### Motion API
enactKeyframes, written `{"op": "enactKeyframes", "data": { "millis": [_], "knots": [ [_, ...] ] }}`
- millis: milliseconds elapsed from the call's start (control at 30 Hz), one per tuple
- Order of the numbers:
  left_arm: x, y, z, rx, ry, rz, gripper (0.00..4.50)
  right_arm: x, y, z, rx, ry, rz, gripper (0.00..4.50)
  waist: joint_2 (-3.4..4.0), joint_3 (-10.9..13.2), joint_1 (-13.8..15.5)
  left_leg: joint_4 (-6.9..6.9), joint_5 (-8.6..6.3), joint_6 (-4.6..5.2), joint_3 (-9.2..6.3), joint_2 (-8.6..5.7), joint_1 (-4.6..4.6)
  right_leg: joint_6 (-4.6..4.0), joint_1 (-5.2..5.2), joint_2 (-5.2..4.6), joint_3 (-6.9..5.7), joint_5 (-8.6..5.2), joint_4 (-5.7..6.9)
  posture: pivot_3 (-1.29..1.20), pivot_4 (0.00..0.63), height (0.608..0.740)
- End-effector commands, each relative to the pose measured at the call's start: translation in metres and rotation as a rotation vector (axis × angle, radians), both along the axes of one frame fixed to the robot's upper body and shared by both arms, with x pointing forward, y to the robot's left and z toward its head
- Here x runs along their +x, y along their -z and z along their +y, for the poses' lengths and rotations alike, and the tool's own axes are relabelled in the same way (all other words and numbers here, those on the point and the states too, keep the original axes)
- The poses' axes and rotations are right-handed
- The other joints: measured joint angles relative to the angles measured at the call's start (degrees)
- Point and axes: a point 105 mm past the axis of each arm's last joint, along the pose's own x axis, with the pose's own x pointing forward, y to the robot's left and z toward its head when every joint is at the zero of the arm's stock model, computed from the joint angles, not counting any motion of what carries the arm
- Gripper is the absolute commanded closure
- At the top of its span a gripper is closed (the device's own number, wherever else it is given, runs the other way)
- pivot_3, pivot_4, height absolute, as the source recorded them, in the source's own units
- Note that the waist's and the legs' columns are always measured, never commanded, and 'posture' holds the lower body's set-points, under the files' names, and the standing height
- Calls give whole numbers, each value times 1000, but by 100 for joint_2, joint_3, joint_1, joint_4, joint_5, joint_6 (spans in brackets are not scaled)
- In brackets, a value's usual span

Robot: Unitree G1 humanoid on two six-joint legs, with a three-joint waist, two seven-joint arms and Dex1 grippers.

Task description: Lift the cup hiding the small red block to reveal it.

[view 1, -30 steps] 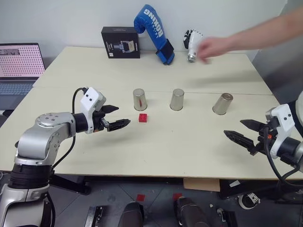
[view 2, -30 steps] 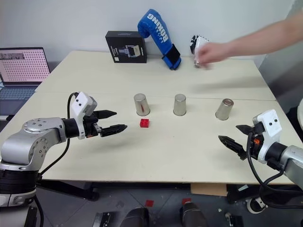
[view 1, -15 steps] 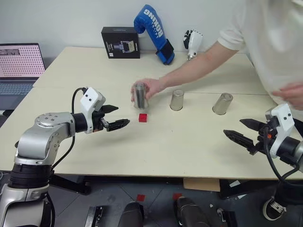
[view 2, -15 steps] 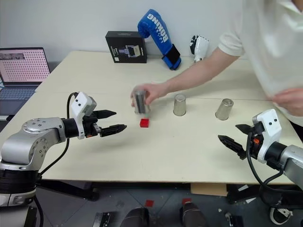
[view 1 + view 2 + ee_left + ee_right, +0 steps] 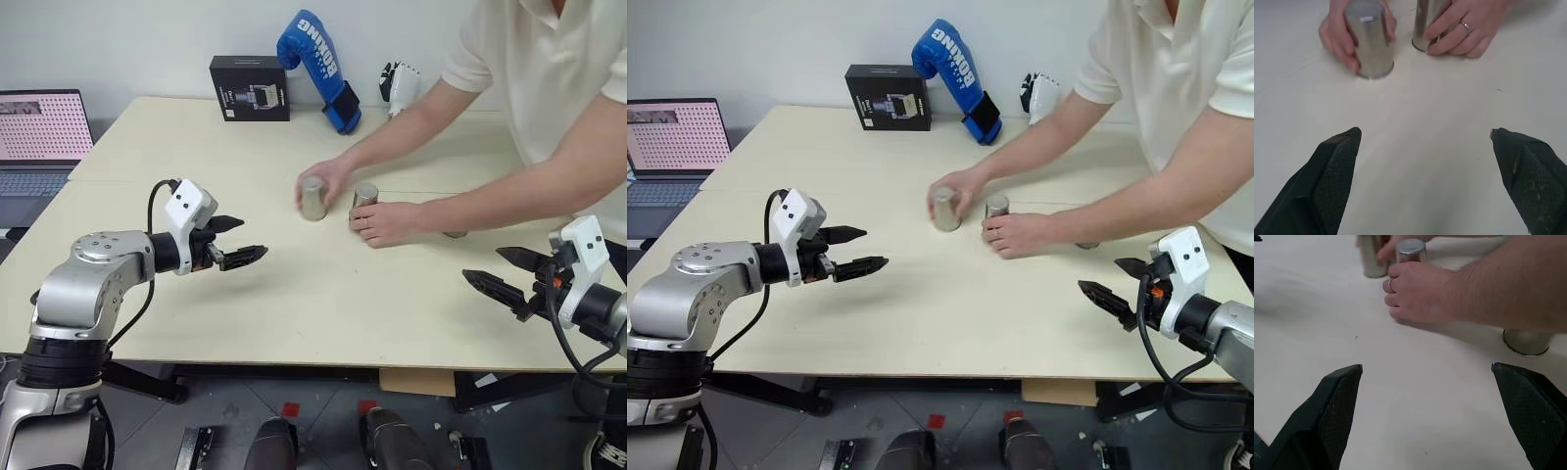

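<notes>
1. Person's hands (image 5: pixel 387 222) gripping two silver cups (image 5: pixel 313 198) mid-table, arm over third cup (image 5: pixel 1526 340).
2. Red block not visible.
3. Left gripper (image 5: pixel 238 241), right gripper (image 5: pixel 498 275) fingers spread wide, empty.
4. Boxing glove (image 5: pixel 319 67), black box (image 5: pixel 249 87) far; laptop (image 5: pixel 39 137) left.

Both head cameras look forward and down across the counter (image 5: pixel 196 147) from just behind the arms, sharing nearly the whole scene. Each wrist camera sits low and close, facing along its own fingers toward the person's hands (image 5: pixel 1464 34) on the cups (image 5: pixel 1371 44).
</notes>
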Motion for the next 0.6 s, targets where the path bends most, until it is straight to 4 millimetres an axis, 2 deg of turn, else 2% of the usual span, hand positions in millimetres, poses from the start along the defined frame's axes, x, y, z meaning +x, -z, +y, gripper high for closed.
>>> {"op": "enactKeyframes", "data": {
  "millis": [33,600],
  "knots": [
    [0,-14,-2,20,19,-56,17,0,-10,2,-17,-10,-50,0,0,0,0,0,0,0,0,0,0,0,0,0,0,0,0,0,150,740],
    [-1,-13,1,32,13,-51,17,0,-5,5,-3,-13,-34,0,0,0,0,1,0,0,0,0,2,0,0,0,0,0,3,0,150,740]
  ]
}}
